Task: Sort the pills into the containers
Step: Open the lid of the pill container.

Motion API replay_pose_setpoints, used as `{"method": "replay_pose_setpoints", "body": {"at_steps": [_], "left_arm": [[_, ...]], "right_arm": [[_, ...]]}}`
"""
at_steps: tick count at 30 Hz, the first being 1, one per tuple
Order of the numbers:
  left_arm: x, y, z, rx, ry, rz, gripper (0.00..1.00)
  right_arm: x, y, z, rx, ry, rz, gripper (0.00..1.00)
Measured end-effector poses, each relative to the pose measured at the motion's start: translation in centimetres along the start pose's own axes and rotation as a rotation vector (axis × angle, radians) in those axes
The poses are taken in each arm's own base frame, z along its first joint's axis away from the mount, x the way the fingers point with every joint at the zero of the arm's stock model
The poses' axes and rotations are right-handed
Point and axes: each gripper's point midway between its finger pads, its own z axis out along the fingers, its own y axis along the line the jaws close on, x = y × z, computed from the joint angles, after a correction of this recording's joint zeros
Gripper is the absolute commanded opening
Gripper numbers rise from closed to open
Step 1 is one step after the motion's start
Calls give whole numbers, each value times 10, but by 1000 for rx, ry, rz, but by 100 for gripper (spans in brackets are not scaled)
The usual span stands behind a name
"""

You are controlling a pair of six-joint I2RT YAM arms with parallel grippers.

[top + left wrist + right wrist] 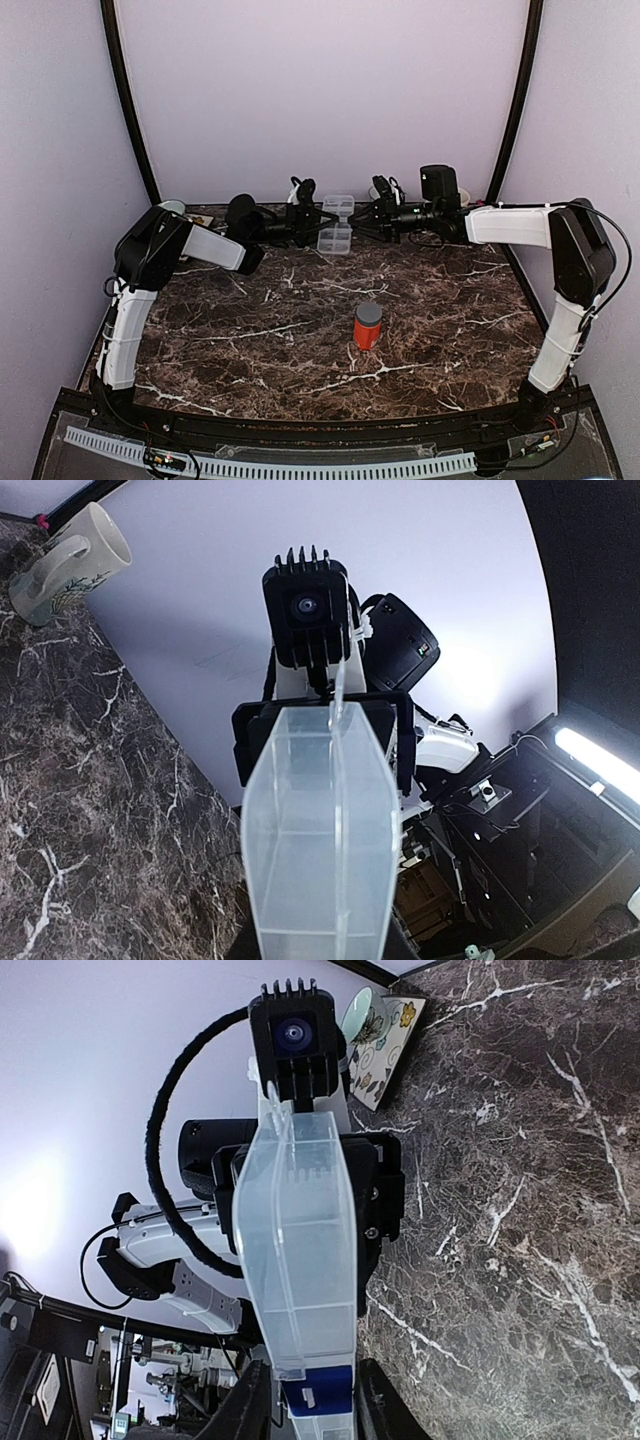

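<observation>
The containers (335, 238) are one clear plastic organiser box with a hinged lid, at the back middle of the marble table. My left gripper (312, 225) holds it at the middle of its length. In the left wrist view the box (315, 830) fills the space between the dark fingers of that gripper (320, 946). My right gripper (372, 215) comes in from the right. In the right wrist view its fingers (250, 1405) press close on both sides of the box (300, 1240), at a blue label. Its compartments look empty. The pills are out of view.
An orange bottle (368, 327) with a grey cap stands upright mid-table, nearer than the box. A pale mug (60, 565) sits at the back left corner (172, 207), and beside it lies a flower-patterned dish (385, 1045). Curved black poles and pale walls close the back.
</observation>
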Motion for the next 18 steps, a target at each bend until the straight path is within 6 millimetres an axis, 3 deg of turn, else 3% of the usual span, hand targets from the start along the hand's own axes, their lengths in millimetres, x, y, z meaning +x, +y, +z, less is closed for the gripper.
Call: {"method": "replay_pose_setpoints", "body": {"at_steps": [18], "left_arm": [[3, 8, 3, -22, 1, -6, 10]], "right_arm": [[4, -8, -6, 53, 2, -5, 19]]}}
